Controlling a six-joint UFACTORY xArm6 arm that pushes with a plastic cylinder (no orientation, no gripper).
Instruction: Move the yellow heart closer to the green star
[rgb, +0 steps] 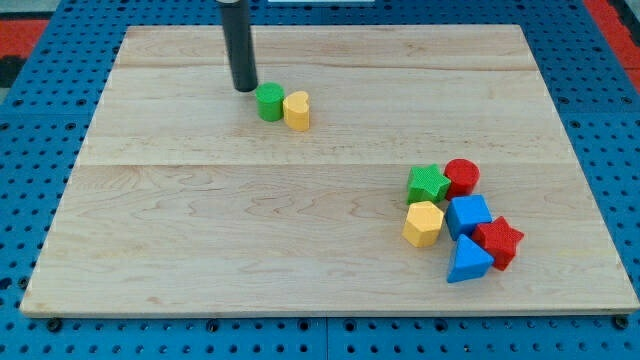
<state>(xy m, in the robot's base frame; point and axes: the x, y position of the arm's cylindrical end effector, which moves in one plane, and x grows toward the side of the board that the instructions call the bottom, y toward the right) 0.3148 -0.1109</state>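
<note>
The yellow heart (297, 110) lies on the wooden board near the view's top, left of centre, touching a green cylinder (269, 102) on its left. The green star (428, 184) sits in a cluster at the view's lower right, far from the heart. My tip (244, 88) is the lower end of the dark rod, just left of the green cylinder and slightly above it in the view, very close to it. The cylinder stands between my tip and the heart.
The cluster around the green star holds a red cylinder (462, 177), a yellow hexagon (423, 223), a blue cube (467, 214), a red star (499, 241) and a blue triangle (469, 261). The board (200, 230) lies on a blue pegboard surface.
</note>
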